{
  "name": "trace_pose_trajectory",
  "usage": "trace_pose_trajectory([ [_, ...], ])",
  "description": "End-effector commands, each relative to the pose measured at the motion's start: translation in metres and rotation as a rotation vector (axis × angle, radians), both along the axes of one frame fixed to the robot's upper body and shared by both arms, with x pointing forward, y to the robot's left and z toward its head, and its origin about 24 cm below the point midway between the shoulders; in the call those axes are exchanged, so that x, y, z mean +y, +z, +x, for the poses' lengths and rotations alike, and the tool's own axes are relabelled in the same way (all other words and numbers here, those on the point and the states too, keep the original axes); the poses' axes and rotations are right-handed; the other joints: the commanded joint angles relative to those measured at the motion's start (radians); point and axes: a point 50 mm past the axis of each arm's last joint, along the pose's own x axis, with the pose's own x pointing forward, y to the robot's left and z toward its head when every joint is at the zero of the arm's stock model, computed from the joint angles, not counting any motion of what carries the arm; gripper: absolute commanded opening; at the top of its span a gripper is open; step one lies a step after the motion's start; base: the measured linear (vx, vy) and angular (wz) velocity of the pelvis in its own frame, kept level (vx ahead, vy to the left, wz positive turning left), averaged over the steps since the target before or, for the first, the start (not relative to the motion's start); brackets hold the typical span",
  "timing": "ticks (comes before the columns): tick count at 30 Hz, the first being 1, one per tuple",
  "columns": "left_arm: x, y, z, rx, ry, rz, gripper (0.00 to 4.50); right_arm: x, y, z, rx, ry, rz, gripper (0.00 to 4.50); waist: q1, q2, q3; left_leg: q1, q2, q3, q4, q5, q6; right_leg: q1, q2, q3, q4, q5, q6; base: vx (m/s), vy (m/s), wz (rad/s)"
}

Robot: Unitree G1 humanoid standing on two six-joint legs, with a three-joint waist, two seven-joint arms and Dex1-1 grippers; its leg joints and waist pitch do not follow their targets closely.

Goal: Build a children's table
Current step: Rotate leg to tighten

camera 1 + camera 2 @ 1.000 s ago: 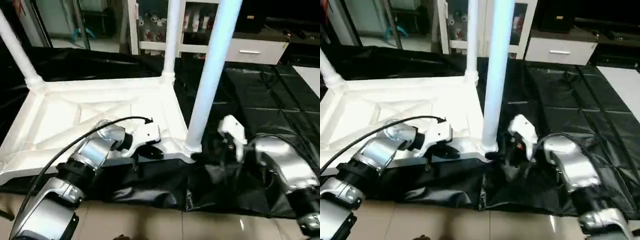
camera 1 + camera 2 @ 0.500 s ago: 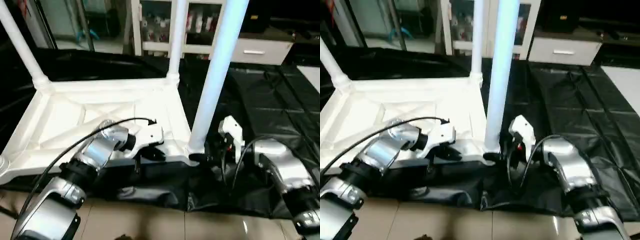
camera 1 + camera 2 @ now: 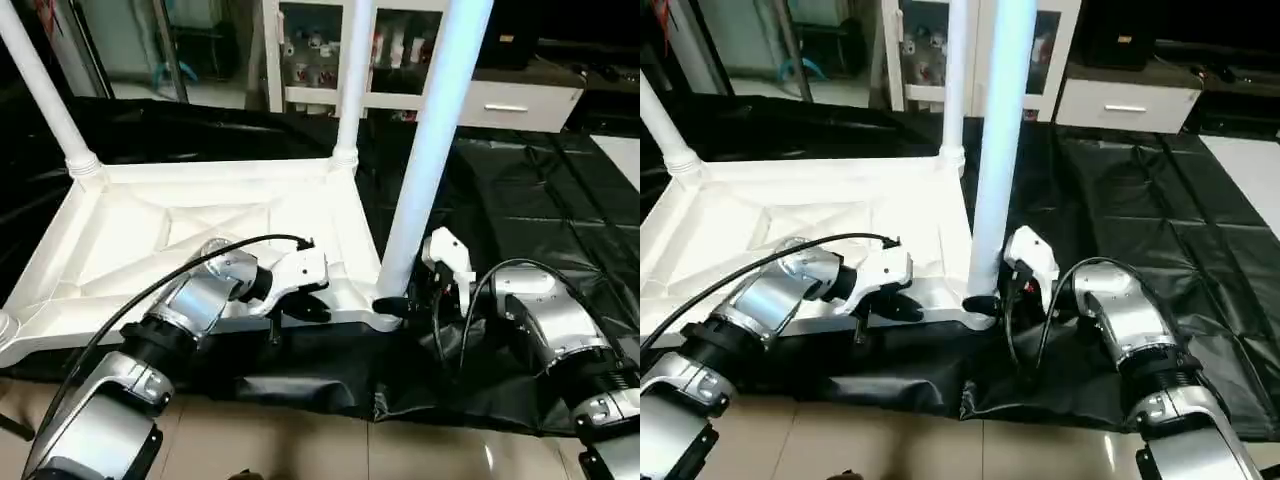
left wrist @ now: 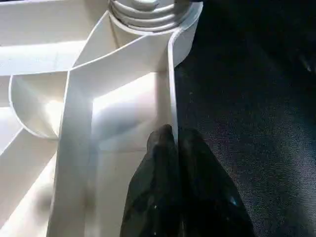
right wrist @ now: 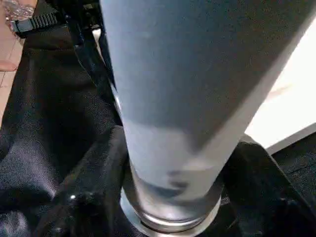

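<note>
Two rounded, polished silver metal forearms (image 3: pixel 190 300) with black ring joints end in white plastic wrist housings (image 3: pixel 300 270). A thin black cable (image 3: pixel 150 285) loops along each arm. Each gripper has glossy black fingers (image 4: pixel 163 197).

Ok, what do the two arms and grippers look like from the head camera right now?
Both forearms are polished silver cylinders with black joint rings. The left arm and right arm each carry a white housing at the wrist, and a thin black cable loops over each. Each gripper, left gripper and right gripper, has black fingers. No markings are legible.
</note>
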Motion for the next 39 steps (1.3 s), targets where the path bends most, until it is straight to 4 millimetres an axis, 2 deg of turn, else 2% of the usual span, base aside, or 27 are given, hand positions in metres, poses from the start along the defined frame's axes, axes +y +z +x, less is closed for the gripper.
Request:
trace_pose_trajectory([
  [1,-0.006,-0.02,-0.011,0.071,-0.06,0.083,0.0,-0.004,-0.007,-0.002,0.034,0.027,-0.068,2.49,-0.007,-0.006,-0.056,0.006,0.01,0.006,-0.059,-0.178,0.057,0.047,-0.023,0.027,-0.051,-0.067,-0.251,0.0,0.0,0.0],
  [2,-0.005,-0.02,-0.01,0.072,-0.061,0.084,0.0,-0.005,-0.009,-0.002,0.039,0.029,-0.079,2.41,-0.009,-0.003,-0.057,0.006,0.009,0.006,-0.059,-0.179,0.058,0.047,-0.023,0.026,-0.051,-0.063,-0.257,0.0,0.0,0.0],
  [7,-0.004,-0.019,-0.009,0.072,-0.065,0.094,0.0,-0.007,-0.011,-0.003,0.06,0.054,-0.103,2.3,-0.008,-0.004,-0.055,0.008,0.011,0.005,-0.061,-0.209,0.05,0.047,-0.025,0.027,-0.055,-0.1,-0.252,0.0,0.0,0.0],
  [11,-0.003,-0.015,-0.004,0.054,-0.051,0.09,0.0,-0.003,-0.005,0.003,0.047,-0.003,-0.038,2.18,-0.006,-0.006,-0.056,0.007,0.011,0.006,-0.06,-0.194,0.056,0.048,-0.023,0.027,-0.051,-0.071,-0.259,0.0,0.0,0.0],
  [13,-0.004,-0.015,-0.004,0.05,-0.048,0.087,0.0,-0.002,-0.005,0.004,0.042,-0.013,-0.028,2.15,-0.005,-0.007,-0.056,0.006,0.011,0.006,-0.061,-0.201,0.054,0.048,-0.025,0.026,-0.053,-0.087,-0.258,0.0,0.0,0.0],
  [16,-0.004,-0.008,0.005,0.0,-0.007,0.072,0.0,0.008,-0.002,0.011,0.024,-0.1,0.04,2.12,-0.008,-0.008,-0.05,0.006,0.009,0.005,-0.067,-0.25,0.037,0.045,-0.027,0.028,-0.062,-0.172,-0.238,0.0,0.0,0.0],
  [18,-0.006,-0.004,0.012,-0.038,0.033,0.06,0.0,0.015,-0.004,0.013,0.03,-0.157,0.072,2.1,-0.013,-0.014,-0.045,0.01,0.008,0.002,-0.073,-0.304,0.017,0.041,-0.029,0.029,-0.074,-0.285,-0.201,0.0,0.0,0.0],
  [21,-0.008,0.0,0.017,-0.065,0.065,0.043,0.0,0.021,-0.007,0.015,0.04,-0.206,0.089,2.09,-0.019,-0.012,-0.043,0.01,0.007,-0.003,-0.078,-0.331,-0.001,0.037,-0.032,0.03,-0.082,-0.358,-0.172,0.0,0.0,0.0],
  [22,-0.01,0.003,0.022,-0.09,0.099,0.024,0.0,0.029,-0.012,0.018,0.045,-0.298,0.108,2.08,-0.023,-0.013,-0.042,0.008,0.006,-0.006,-0.08,-0.342,-0.005,0.037,-0.032,0.029,-0.085,-0.391,-0.155,0.0,0.0,0.0],
  [23,-0.012,0.005,0.025,-0.107,0.119,0.016,0.0,0.035,-0.015,0.02,0.045,-0.355,0.115,2.08,-0.024,-0.01,-0.041,0.013,0.006,-0.007,-0.081,-0.352,-0.011,0.03,-0.032,0.03,-0.089,-0.413,-0.146,0.0,0.0,0.0],
  [24,-0.012,0.005,0.026,-0.109,0.121,0.015,0.0,0.035,-0.015,0.02,0.045,-0.361,0.116,2.07,-0.026,-0.01,-0.041,0.013,0.004,-0.008,-0.081,-0.354,-0.015,0.029,-0.031,0.03,-0.089,-0.42,-0.142,0.0,0.0,0.0],
  [25,-0.013,0.006,0.028,-0.12,0.133,0.011,0.0,0.04,-0.017,0.022,0.049,-0.408,0.119,2.07,-0.026,-0.01,-0.041,0.011,0.004,-0.01,-0.082,-0.356,-0.021,0.031,-0.032,0.029,-0.09,-0.427,-0.139,0.0,0.0,0.0],
  [26,-0.016,0.007,0.031,-0.138,0.153,0.005,0.0,0.047,-0.022,0.025,0.052,-0.504,0.116,2.07,-0.03,-0.013,-0.041,0.003,0.004,-0.013,-0.086,-0.347,-0.026,0.035,-0.033,0.029,-0.088,-0.42,-0.132,0.0,0.0,0.0],
  [27,-0.02,0.008,0.035,-0.158,0.178,-0.005,0.0,0.057,-0.029,0.03,0.054,-0.656,0.095,2.06,-0.033,-0.008,-0.041,0.003,0.002,-0.014,-0.088,-0.345,-0.035,0.031,-0.031,0.029,-0.089,-0.415,-0.126,0.0,0.0,0.0],
  [28,-0.02,0.008,0.035,-0.16,0.181,-0.006,0.0,0.058,-0.029,0.03,0.054,-0.675,0.091,2.06,-0.035,-0.004,-0.04,0.006,0.002,-0.017,-0.089,-0.349,-0.045,0.028,-0.032,0.03,-0.089,-0.419,-0.125,0.0,0.0,0.0],
  [29,-0.023,0.008,0.037,-0.176,0.202,-0.016,0.0,0.062,-0.032,0.033,0.043,-0.778,0.072,2.06,-0.053,-0.005,-0.04,-0.001,-0.001,-0.025,-0.094,-0.379,-0.066,0.035,-0.031,0.024,-0.087,-0.441,-0.113,0.0,0.0,0.0],
  [30,-0.023,0.008,0.037,-0.176,0.202,-0.016,0.0,0.062,-0.032,0.033,0.043,-0.778,0.072,2.06,-0.055,-0.004,-0.041,0.0,-0.002,-0.025,-0.094,-0.386,-0.064,0.034,-0.032,0.024,-0.089,-0.448,-0.111,0.0,0.0,0.0],
  [31,-0.024,0.008,0.038,-0.184,0.207,-0.017,0.0,0.067,-0.033,0.035,0.03,-0.852,0.08,2.06,-0.056,0.0,-0.041,0.003,-0.001,-0.024,-0.092,-0.392,-0.06,0.031,-0.033,0.025,-0.092,-0.444,-0.112,0.0,0.0,0.0],
  [32,-0.025,0.008,0.038,-0.187,0.207,-0.018,0.0,0.068,-0.032,0.036,0.027,-0.878,0.084,2.06,-0.059,0.0,-0.043,0.009,0.0,-0.022,-0.091,-0.392,-0.058,0.025,-0.032,0.029,-0.092,-0.401,-0.126,0.0,0.0,0.0],
  [33,-0.026,0.008,0.039,-0.193,0.216,-0.023,0.0,0.071,-0.032,0.037,0.018,-0.945,0.096,2.06,-0.061,0.003,-0.046,0.006,0.001,-0.021,-0.09,-0.369,-0.057,0.027,-0.029,0.031,-0.084,-0.324,-0.147,0.0,0.0,0.0],
  [34,-0.028,0.008,0.039,-0.198,0.221,-0.025,0.0,0.075,-0.03,0.038,-0.006,-1.011,0.103,2.05,-0.063,0.004,-0.046,0.005,0.0,-0.019,-0.09,-0.357,-0.056,0.029,-0.025,0.031,-0.081,-0.29,-0.156,0.0,0.0,0.0],
  [35,-0.029,0.008,0.04,-0.206,0.227,-0.028,0.0,0.079,-0.029,0.039,-0.034,-1.058,0.11,2.05,-0.065,0.004,-0.05,0.004,-0.001,-0.015,-0.087,-0.299,-0.059,0.033,-0.025,0.031,-0.071,-0.192,-0.178,0.0,0.0,0.0],
  [36,-0.029,0.008,0.04,-0.206,0.227,-0.028,0.0,0.079,-0.029,0.039,-0.034,-1.058,0.11,2.05,-0.065,0.004,-0.05,0.004,-0.001,-0.015,-0.087,-0.299,-0.059,0.033,-0.025,0.031,-0.071,-0.192,-0.178,0.055,0.007,0.01],
  [37,-0.03,0.008,0.04,-0.207,0.23,-0.03,0.0,0.083,-0.026,0.04,-0.072,-1.068,0.112,2.05,-0.066,0.005,-0.052,0.005,-0.002,-0.013,-0.083,-0.273,-0.053,0.036,-0.021,0.031,-0.064,-0.132,-0.191,0.06,0.004,0.03],
  [38,-0.03,0.008,0.041,-0.208,0.23,-0.029,0.0,0.092,-0.023,0.04,-0.097,-1.041,0.14,2.05,-0.067,0.002,-0.056,0.004,-0.003,-0.008,-0.077,-0.224,-0.039,0.041,-0.02,0.031,-0.056,-0.038,-0.213,0.06,0.004,0.03],
  [39,-0.03,0.007,0.041,-0.208,0.23,-0.029,0.0,0.092,-0.022,0.04,-0.097,-1.038,0.143,2.05,-0.066,0.003,-0.059,0.003,-0.005,-0.008,-0.075,-0.201,-0.031,0.045,-0.019,0.03,-0.051,-0.003,-0.221,0.059,0.003,0.03],
])
